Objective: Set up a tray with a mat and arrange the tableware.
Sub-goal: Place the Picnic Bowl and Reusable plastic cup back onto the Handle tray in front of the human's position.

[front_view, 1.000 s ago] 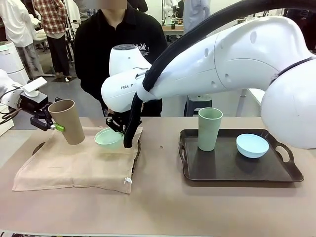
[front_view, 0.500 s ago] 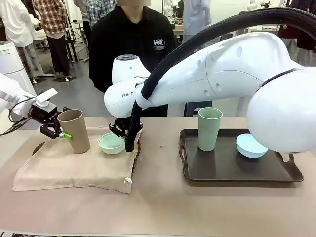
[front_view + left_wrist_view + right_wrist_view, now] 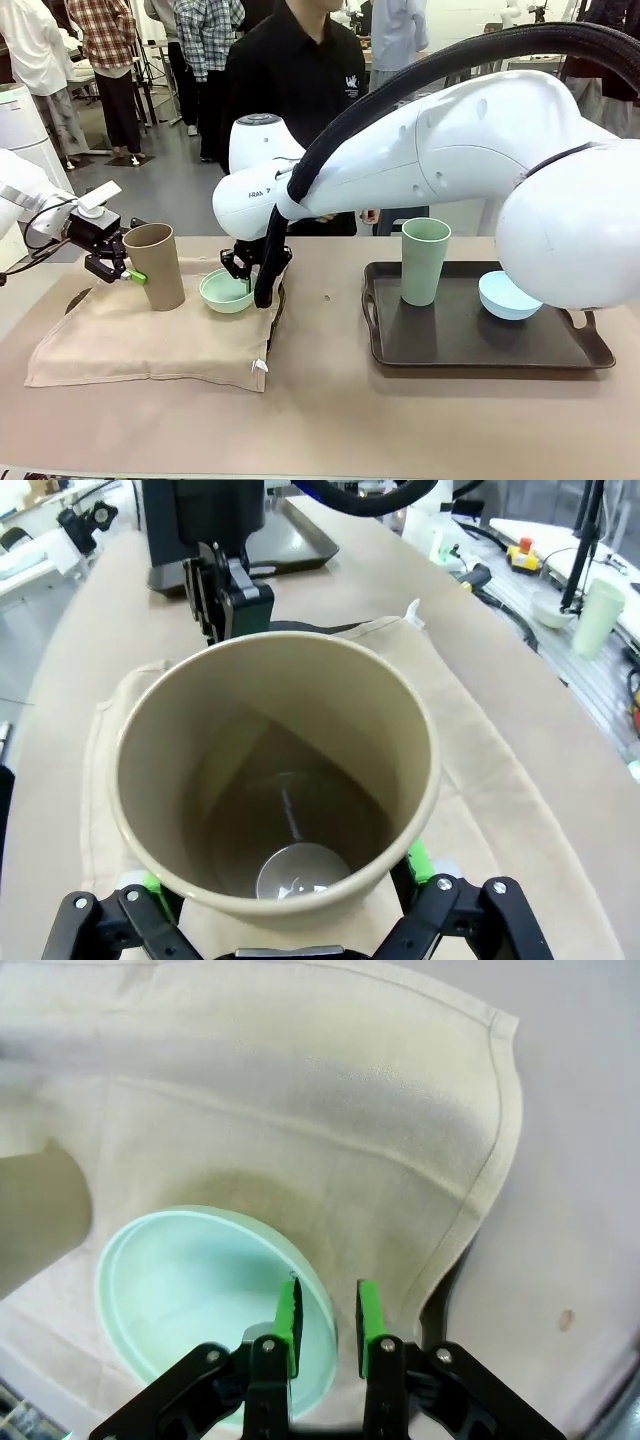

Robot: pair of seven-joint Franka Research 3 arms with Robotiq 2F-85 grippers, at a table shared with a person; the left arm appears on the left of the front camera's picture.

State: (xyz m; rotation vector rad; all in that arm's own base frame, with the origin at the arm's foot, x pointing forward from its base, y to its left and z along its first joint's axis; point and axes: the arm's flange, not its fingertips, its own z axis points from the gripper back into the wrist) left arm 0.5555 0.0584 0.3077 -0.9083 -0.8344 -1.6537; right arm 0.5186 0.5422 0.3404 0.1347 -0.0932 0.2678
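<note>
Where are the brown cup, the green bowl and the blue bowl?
tan cup (image 3: pixel 157 270), front view, its side wall.
mint green bowl (image 3: pixel 222 290), front view, its inside.
light blue bowl (image 3: pixel 505 300), front view, its outer wall.

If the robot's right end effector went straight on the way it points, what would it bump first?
Probably the mint bowl: the right end effector straddles its rim, one finger inside. The outer finger would likely reach the mat.

Tan cup (image 3: pixel 155 265), mint bowl (image 3: pixel 226 290) on mat (image 3: pixel 150 335)
</note>
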